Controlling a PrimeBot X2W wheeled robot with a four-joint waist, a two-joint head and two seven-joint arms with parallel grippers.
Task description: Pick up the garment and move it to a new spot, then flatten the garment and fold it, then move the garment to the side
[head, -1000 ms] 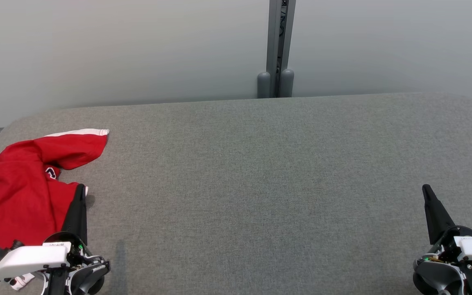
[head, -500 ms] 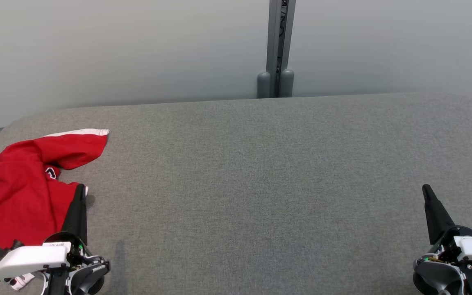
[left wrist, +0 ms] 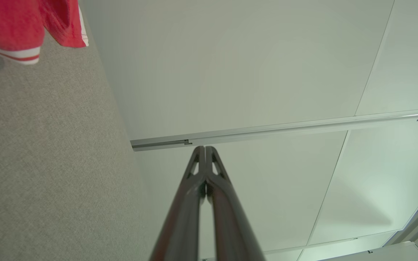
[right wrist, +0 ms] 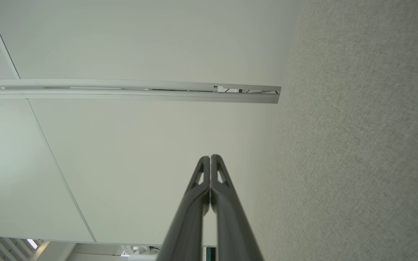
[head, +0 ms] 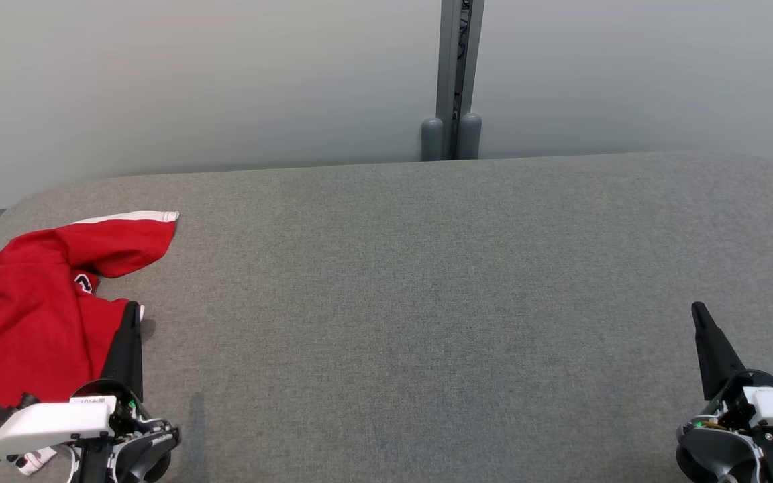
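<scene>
Left jaws and right jaws sat shut and empty over the near worktop (head: pixel 427 402) (my ready pose, I judged); the crumpled garment (head: pixel 24 322) lay just beside the left jaws.

Red garment (head: pixel 24 322) is seen crumpled just left of the left gripper (head: pixel 133 310). Its near edge is overlapped by the dark fingers, but contact cannot be told. Those fingers are pressed together and pointed away from the robot. A white-edged sleeve (head: pixel 125 245) is laid ahead of that gripper. The right gripper (head: pixel 698 308) is seen well apart to the right, fingers likewise pressed together, over the grey table (head: pixel 427 302). A pale wall (head: pixel 192 80) and grey post (head: pixel 457 67) are seen beyond, ahead of both grippers.
</scene>
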